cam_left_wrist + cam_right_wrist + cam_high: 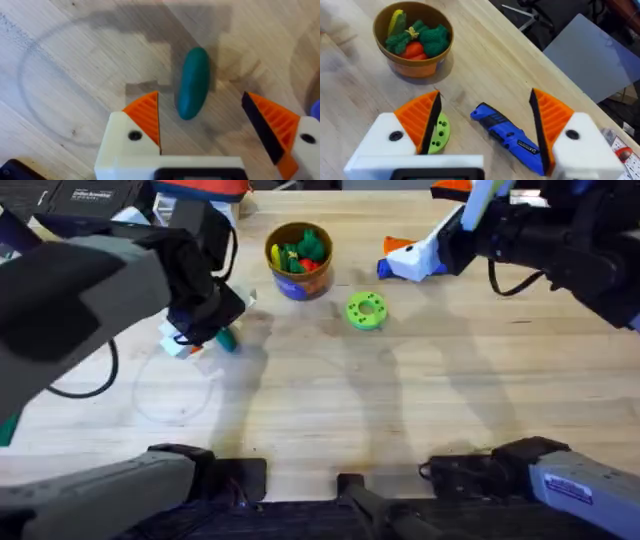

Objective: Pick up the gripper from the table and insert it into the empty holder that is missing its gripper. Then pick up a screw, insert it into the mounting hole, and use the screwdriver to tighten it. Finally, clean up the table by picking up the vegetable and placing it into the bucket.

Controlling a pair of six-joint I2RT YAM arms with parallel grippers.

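Left end effector over the vegetable, fingers wide and empty.

Your left end effector (pixel 200 125) is hovering above the vegetable (pixel 194 82) with the orange pads spread well apart and nothing between them; the vegetable lies flat on the table (pixel 75 75), just off the fingertips and closer to one pad than centred. In the wrist view its long axis runs roughly along the gap rather than across it, so closing would squeeze the narrow sides, which looks like a sensible line-up for a pick. Overhead, it sits on the left of the table, left of the bucket (pixel 298 252) that already holds toy produce. Your right end effector (pixel 485 135) is spread open and empty too, far right, with the screwdriver (pixel 507 135) lying on the table beneath it.
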